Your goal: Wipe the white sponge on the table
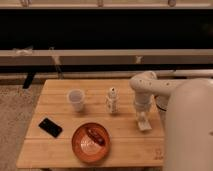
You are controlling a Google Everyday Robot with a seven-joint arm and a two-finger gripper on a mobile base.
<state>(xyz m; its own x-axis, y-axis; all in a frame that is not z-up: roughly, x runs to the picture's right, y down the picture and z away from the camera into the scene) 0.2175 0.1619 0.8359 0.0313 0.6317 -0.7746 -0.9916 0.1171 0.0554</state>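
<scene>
My gripper (143, 121) points down with its fingers clamped on the white sponge (144, 125), held just above the table (127, 145) at its right side, a small bottle (112, 100) just left, an orange plate (90, 143), cup (76, 99) and black phone (50, 127) farther left.
</scene>
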